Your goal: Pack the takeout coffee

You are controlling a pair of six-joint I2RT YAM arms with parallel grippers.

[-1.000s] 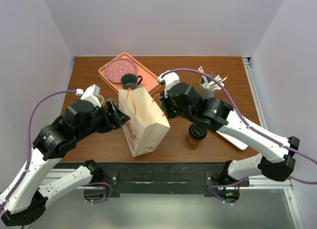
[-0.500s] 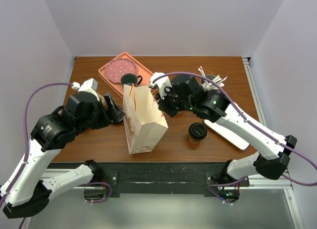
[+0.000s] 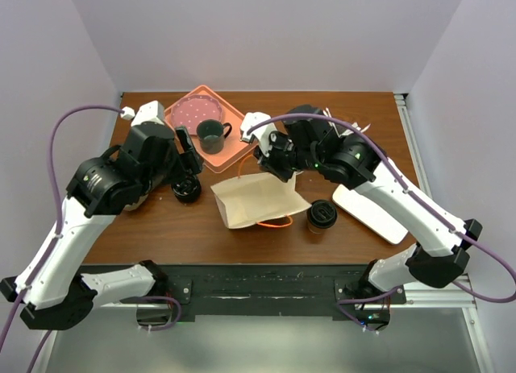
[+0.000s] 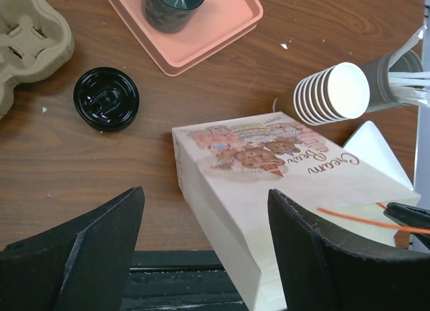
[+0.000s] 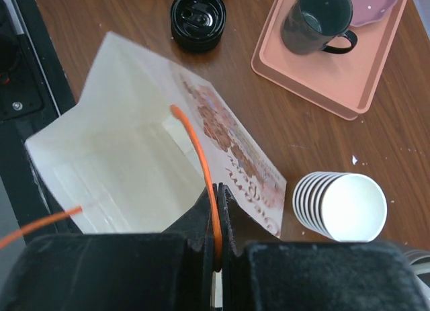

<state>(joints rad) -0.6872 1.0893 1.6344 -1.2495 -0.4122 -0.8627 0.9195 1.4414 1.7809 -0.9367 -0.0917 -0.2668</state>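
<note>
Two takeout coffee cups with black lids stand on the table: one (image 3: 187,188) left of the paper bag (image 3: 260,199), also visible in the left wrist view (image 4: 106,99) and the right wrist view (image 5: 197,10), the other (image 3: 321,215) right of the bag. The printed bag (image 4: 282,183) is upright, its mouth (image 5: 127,170) facing the right wrist camera. My right gripper (image 3: 278,165) (image 5: 218,190) is shut on the bag's orange handle (image 5: 195,140). My left gripper (image 3: 185,159) (image 4: 205,198) hangs open left of the bag, holding nothing.
A pink tray (image 3: 238,143) at the back holds a dark green mug (image 3: 212,134) and a pink plate (image 3: 193,112). A stack of white paper cups (image 4: 332,93) lies beside a grey cup of stirrers (image 4: 396,69). A cardboard cup carrier (image 4: 27,39) sits far left; a white tray (image 3: 379,216) lies right.
The bag turned but stayed upright. My left arm drew back from it, uncovering the left cup. My right gripper kept the handle and shifted back.
</note>
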